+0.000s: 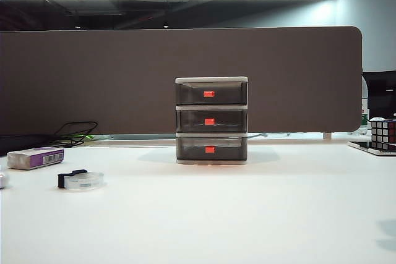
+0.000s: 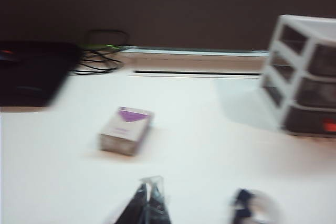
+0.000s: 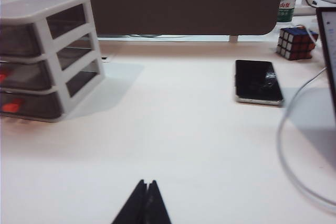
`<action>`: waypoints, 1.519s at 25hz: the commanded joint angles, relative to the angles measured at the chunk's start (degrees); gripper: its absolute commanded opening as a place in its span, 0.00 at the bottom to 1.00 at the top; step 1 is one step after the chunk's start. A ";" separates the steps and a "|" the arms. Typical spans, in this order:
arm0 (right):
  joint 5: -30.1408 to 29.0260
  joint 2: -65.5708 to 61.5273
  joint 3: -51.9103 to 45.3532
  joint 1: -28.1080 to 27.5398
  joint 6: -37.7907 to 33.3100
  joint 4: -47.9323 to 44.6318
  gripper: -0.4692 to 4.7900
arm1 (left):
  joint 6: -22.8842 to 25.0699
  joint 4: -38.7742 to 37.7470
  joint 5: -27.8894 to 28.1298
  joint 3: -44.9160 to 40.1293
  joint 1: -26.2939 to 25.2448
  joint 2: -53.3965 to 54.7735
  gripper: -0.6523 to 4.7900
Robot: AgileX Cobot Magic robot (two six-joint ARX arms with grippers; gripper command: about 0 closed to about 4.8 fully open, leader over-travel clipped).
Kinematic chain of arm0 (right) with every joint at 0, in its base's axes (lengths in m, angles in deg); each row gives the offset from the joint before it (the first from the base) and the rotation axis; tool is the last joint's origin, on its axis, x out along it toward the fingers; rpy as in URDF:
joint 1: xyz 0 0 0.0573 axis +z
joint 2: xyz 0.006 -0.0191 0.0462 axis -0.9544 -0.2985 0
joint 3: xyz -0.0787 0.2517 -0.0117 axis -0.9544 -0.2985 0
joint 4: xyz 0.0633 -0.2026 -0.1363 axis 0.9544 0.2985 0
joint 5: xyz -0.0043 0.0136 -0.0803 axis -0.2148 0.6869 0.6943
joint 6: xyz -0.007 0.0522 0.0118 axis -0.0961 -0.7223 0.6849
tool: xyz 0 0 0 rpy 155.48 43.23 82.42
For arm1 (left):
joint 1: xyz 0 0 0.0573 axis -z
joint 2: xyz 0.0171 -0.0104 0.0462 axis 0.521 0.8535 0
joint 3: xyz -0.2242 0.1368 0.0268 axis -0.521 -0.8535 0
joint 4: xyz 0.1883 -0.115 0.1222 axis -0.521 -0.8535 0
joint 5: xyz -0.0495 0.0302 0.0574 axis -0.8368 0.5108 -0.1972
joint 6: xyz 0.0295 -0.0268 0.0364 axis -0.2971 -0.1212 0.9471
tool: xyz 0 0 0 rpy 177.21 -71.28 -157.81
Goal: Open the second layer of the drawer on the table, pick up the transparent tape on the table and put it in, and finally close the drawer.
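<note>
The drawer (image 1: 211,122), a white-framed cabinet with three smoky grey tiers and red handles, stands mid-table with all tiers closed. Its second layer (image 1: 210,120) is the middle one. The transparent tape (image 1: 81,180), a clear roll with a black cutter, lies on the table (image 1: 247,214) at the left. Neither gripper shows in the exterior view. In the blurred left wrist view, my left gripper (image 2: 149,183) is shut and empty, with the tape (image 2: 257,211) off to one side and the drawer (image 2: 307,74) farther away. My right gripper (image 3: 147,183) is shut and empty, the drawer (image 3: 50,56) well ahead of it.
A white-and-purple box (image 1: 36,157) lies behind the tape near black cables (image 1: 77,133). On the right side lie a black phone (image 3: 257,81), a Rubik's cube (image 3: 295,42) and a white cable (image 3: 294,150). A brown partition (image 1: 124,78) closes the back.
</note>
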 commanded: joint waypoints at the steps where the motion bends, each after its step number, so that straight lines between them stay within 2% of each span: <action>1: -8.57 0.11 -0.35 0.07 -8.48 -0.02 0.08 | -9.44 1.11 -16.55 0.37 0.31 0.04 0.12; 2: -13.64 0.11 -0.35 0.07 -9.33 0.66 0.08 | -11.91 0.98 -21.22 0.37 0.63 0.04 0.12; 4: -18.23 0.11 -0.37 0.04 -9.31 1.11 0.08 | -12.59 0.66 -23.71 0.37 1.18 0.04 0.12; 8: -17.90 0.11 -0.37 -0.02 -9.40 1.05 0.08 | -12.61 1.36 -23.54 0.37 1.53 0.04 0.12; 13: -18.10 0.11 -0.37 0.00 -9.88 1.05 0.08 | -13.97 1.64 -26.21 0.37 1.55 0.04 0.13; 16: -19.67 0.11 -0.37 0.00 -9.84 0.98 0.08 | -15.15 2.21 -26.29 0.37 1.62 0.04 0.13; 17: -19.87 0.11 -0.37 0.00 -9.84 1.01 0.08 | -16.28 2.91 -26.29 0.37 1.64 0.04 0.13; 19: -22.21 0.11 -0.37 0.00 -10.86 1.01 0.08 | -21.99 7.41 -25.88 0.37 2.29 0.04 0.24; 24: -26.01 0.09 -0.37 0.02 -14.40 1.05 0.08 | -22.43 8.35 -25.64 0.42 4.52 0.04 0.24; 27: -28.33 0.09 -0.28 0.04 -14.58 1.07 0.08 | -20.92 8.37 -19.54 0.48 9.77 0.04 0.24; 29: -28.33 0.09 -0.15 0.04 -14.53 0.61 0.08 | -18.27 8.20 -7.50 0.52 18.25 1.14 0.24; 35: -28.30 0.04 0.31 0.07 -14.53 0.61 0.08 | -13.51 13.81 3.63 0.50 30.84 7.26 0.24; 38: -28.15 -0.04 1.66 0.07 -14.27 0.63 0.08 | -11.69 18.25 7.41 0.52 34.60 11.67 0.24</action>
